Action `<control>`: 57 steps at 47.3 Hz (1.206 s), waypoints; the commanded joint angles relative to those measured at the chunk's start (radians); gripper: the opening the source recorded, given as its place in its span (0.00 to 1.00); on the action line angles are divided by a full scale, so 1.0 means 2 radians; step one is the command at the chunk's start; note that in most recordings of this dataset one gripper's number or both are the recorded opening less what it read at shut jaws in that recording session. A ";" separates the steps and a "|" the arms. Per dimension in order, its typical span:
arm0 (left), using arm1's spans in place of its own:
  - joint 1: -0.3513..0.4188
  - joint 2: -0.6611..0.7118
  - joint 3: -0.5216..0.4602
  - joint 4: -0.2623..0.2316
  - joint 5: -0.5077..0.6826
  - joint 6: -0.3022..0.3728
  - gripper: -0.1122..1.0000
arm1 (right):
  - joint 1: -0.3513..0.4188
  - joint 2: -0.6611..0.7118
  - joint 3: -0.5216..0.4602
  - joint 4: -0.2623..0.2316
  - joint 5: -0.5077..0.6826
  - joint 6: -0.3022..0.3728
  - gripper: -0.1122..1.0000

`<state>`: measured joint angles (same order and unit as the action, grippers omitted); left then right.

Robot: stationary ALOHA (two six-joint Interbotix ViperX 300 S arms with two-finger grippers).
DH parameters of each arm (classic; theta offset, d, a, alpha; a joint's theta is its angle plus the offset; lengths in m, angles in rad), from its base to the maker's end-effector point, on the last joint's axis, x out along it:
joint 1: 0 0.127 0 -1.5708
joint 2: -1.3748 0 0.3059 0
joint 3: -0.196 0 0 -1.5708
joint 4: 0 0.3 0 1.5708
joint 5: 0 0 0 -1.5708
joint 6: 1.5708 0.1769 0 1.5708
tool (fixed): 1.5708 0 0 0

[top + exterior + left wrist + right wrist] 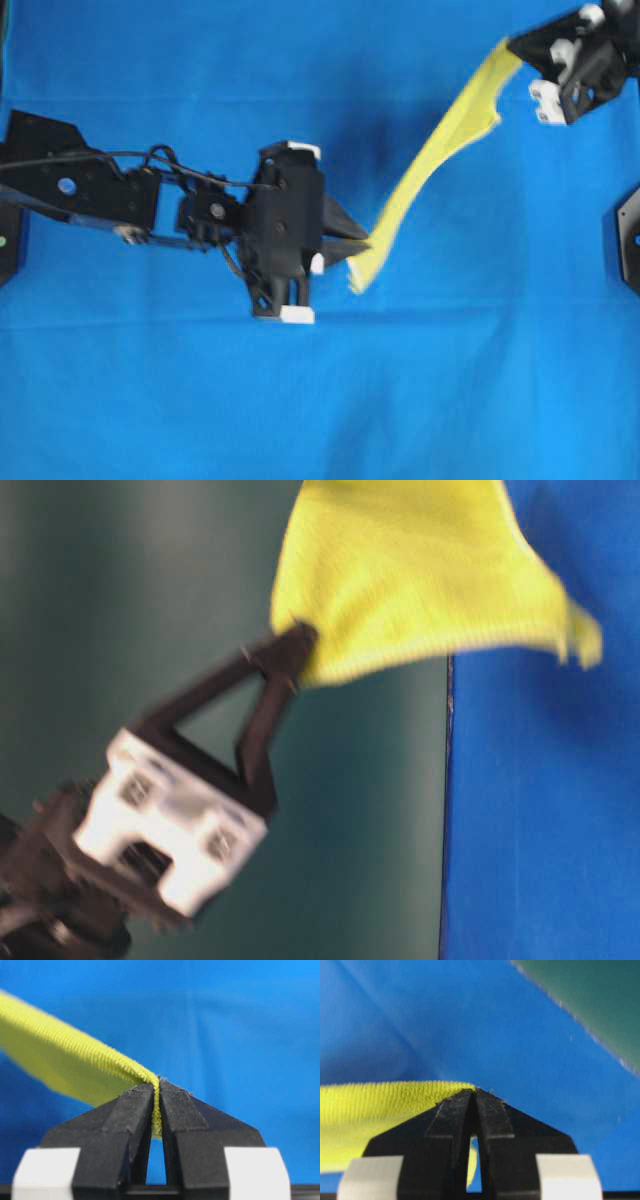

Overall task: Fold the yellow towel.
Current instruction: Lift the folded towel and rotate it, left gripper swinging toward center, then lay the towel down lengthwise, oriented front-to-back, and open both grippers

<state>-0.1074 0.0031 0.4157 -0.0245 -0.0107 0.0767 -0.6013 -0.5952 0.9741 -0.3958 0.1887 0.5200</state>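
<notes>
- Towel (pixel 75 1067) first, seen from the left wrist: its ribbed yellow hem runs down from the upper left and ends pinched between the jaws of the left gripper (pixel 157 1105), which are pressed together on that corner.
- From the right wrist, the right gripper (pixel 474 1110) is likewise clamped on another corner; the cloth trails off to the left of its jaws, with some yellow showing in the slit behind the tips.
- From table level, the cloth hangs off the tips of one gripper, clear of the blue table (pixel 540 830).
- From overhead, the towel (pixel 440 150) stretches as a narrow band from the tips of the left gripper (pixel 362 243) to the tips of the right gripper (pixel 512 47), edge-on and apparently lifted.
- Step in hand, as I judge it: the cloth is held up by two corners, ready to be laid out or doubled over.
- Next move likely calls for lowering both corners evenly, keeping the band taut so it does not twist.
- No brand, label or writing is readable anywhere.
</notes>
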 commanded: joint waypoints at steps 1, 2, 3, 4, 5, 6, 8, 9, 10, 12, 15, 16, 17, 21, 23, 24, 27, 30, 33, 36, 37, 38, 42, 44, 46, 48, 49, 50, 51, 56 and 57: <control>-0.020 0.005 -0.030 0.001 -0.011 0.001 0.12 | -0.017 0.021 -0.025 -0.003 -0.019 -0.002 0.12; -0.021 0.010 -0.034 0.001 -0.012 0.001 0.12 | -0.018 0.026 -0.029 -0.003 -0.023 -0.002 0.12; -0.021 0.014 -0.039 0.001 -0.012 0.002 0.12 | -0.018 0.031 -0.033 -0.003 -0.025 -0.002 0.12; -0.021 0.018 -0.042 0.001 -0.012 0.002 0.12 | -0.018 0.038 -0.038 -0.003 -0.028 -0.002 0.12; -0.022 0.025 -0.048 0.001 -0.012 0.002 0.12 | -0.018 0.043 -0.041 -0.003 -0.031 -0.002 0.12; -0.022 0.029 -0.053 0.001 -0.012 0.002 0.12 | -0.018 0.048 -0.045 -0.003 -0.033 -0.003 0.12; -0.022 0.036 -0.059 0.001 -0.013 0.001 0.12 | -0.018 0.063 -0.056 -0.003 -0.036 -0.003 0.12; -0.022 0.040 -0.063 0.001 -0.013 0.001 0.12 | -0.018 0.068 -0.061 -0.003 -0.037 -0.003 0.12; -0.022 0.044 -0.066 0.001 -0.013 0.001 0.12 | -0.018 0.073 -0.064 -0.003 -0.038 -0.003 0.12; -0.023 0.051 -0.073 0.001 -0.013 0.001 0.12 | -0.018 0.082 -0.071 -0.003 -0.040 -0.003 0.12; -0.023 0.059 -0.083 0.001 -0.013 0.001 0.12 | -0.018 0.094 -0.079 -0.003 -0.043 -0.003 0.12; -0.023 0.064 -0.087 0.001 -0.013 0.002 0.12 | -0.018 0.097 -0.081 -0.003 -0.044 -0.003 0.12; -0.022 0.067 -0.090 0.001 -0.013 0.002 0.12 | -0.018 0.100 -0.084 -0.003 -0.044 -0.004 0.12; -0.022 0.074 -0.095 0.001 -0.010 0.002 0.12 | -0.018 0.107 -0.091 -0.003 -0.046 -0.004 0.12; -0.021 0.075 -0.097 0.001 -0.010 0.002 0.12 | -0.018 0.108 -0.091 -0.003 -0.046 -0.005 0.12; -0.021 0.076 -0.097 0.001 -0.010 0.002 0.12 | -0.018 0.108 -0.091 -0.004 -0.047 -0.005 0.12; -0.021 0.077 -0.099 0.001 -0.012 0.002 0.12 | -0.018 0.107 -0.090 -0.005 -0.046 -0.005 0.12; -0.021 0.078 -0.101 0.001 -0.014 0.002 0.12 | -0.018 0.106 -0.089 -0.004 -0.045 -0.005 0.12; -0.021 0.083 -0.107 0.001 -0.015 0.002 0.12 | -0.020 0.101 -0.086 -0.005 -0.044 -0.005 0.12; -0.021 0.092 -0.116 0.001 -0.018 0.003 0.12 | -0.024 0.092 -0.078 -0.005 -0.041 -0.005 0.12; -0.021 0.097 -0.123 0.001 -0.019 0.003 0.12 | -0.026 0.087 -0.074 -0.005 -0.038 -0.005 0.12; -0.021 0.102 -0.127 0.001 -0.019 0.003 0.12 | -0.028 0.081 -0.071 -0.005 -0.037 -0.005 0.12; -0.021 0.122 -0.151 0.001 -0.023 0.005 0.12 | -0.035 0.057 -0.054 -0.005 -0.028 -0.005 0.12; -0.021 0.135 -0.168 0.001 -0.023 0.007 0.12 | -0.037 0.042 -0.047 -0.005 -0.021 -0.005 0.12; -0.021 0.145 -0.181 0.001 -0.023 0.010 0.12 | -0.039 0.026 -0.038 -0.005 -0.010 -0.005 0.12; -0.021 0.158 -0.199 0.001 -0.024 0.015 0.12 | -0.039 0.015 -0.033 -0.005 0.001 -0.007 0.12; -0.020 0.164 -0.206 0.001 -0.024 0.016 0.12 | -0.039 0.008 -0.031 -0.005 0.009 -0.007 0.12; -0.020 0.170 -0.212 0.001 -0.024 0.017 0.12 | -0.038 0.003 -0.029 -0.005 0.015 -0.007 0.12; -0.020 0.175 -0.217 0.001 -0.025 0.018 0.12 | -0.039 0.000 -0.028 -0.005 0.018 -0.007 0.12; -0.018 0.194 -0.232 0.000 -0.028 0.017 0.12 | -0.039 0.002 -0.028 -0.005 0.027 -0.008 0.12; -0.017 0.196 -0.232 0.001 -0.028 0.017 0.12 | -0.038 0.005 -0.028 -0.005 0.026 -0.008 0.12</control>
<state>-0.1197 0.4019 -0.0107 -0.0245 -0.0568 0.1120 -0.6581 -0.5952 0.9311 -0.4004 0.2393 0.5062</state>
